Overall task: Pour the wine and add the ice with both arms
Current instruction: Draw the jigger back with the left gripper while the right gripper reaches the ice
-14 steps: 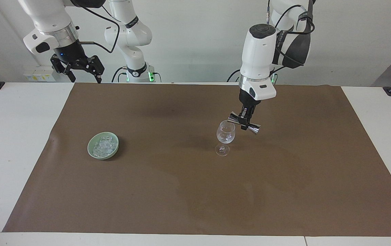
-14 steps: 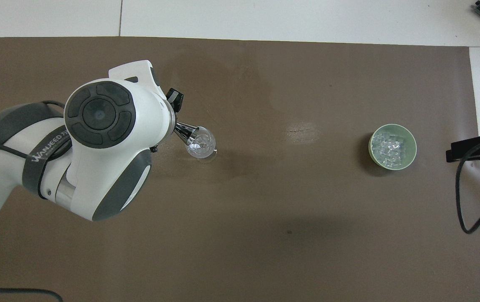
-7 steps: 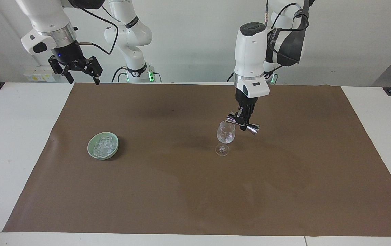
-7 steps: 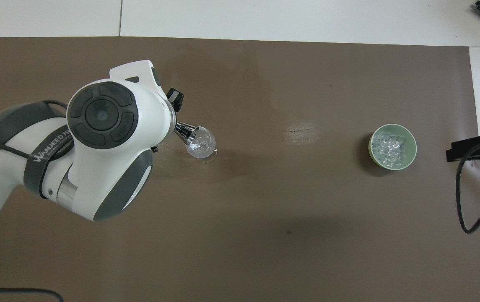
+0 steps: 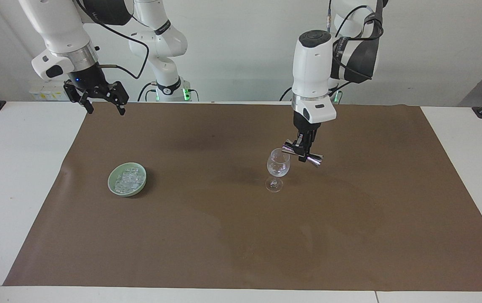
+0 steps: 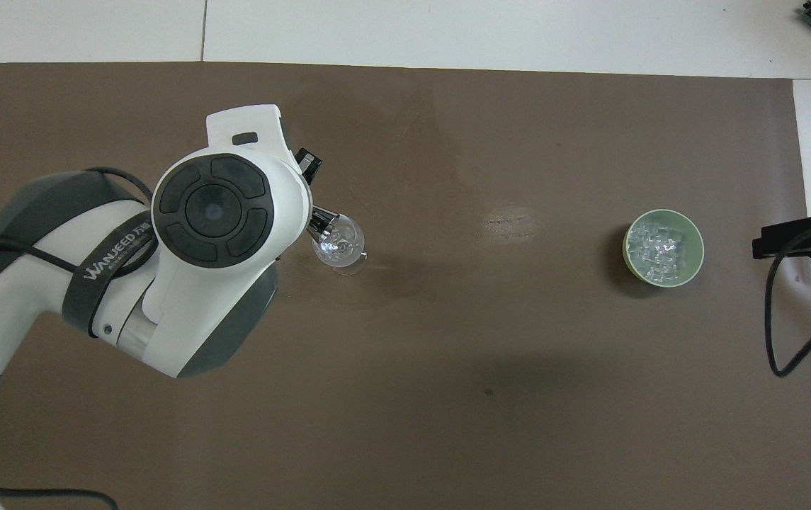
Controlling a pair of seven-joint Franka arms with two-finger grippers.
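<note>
A: What is spread on the surface (image 5: pixel 17 176)?
B: A brown mat (image 5: pixel 224 235); the ice (image 5: pixel 129 179) is kept in a green dish (image 5: pixel 113 189) toward the right arm's end.
A: And the hands?
B: A steel jigger (image 5: pixel 314 159) is clamped sideways in the left hand (image 5: pixel 304 152) over the wine glass (image 5: pixel 278 165); the right hand (image 5: pixel 105 110) is held open above the mat's corner.

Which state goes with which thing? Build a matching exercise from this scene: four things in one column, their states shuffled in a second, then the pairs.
Things
1. left gripper
2. right gripper
3. ice
4. wine glass

States
A. heaped in the pale green dish
B. upright on the brown mat, under the tilted jigger
C. open, up over the mat's edge near the right arm's base
D. shut on the metal jigger

Pairs: 1-D, 2-C, 3-A, 4-B
</note>
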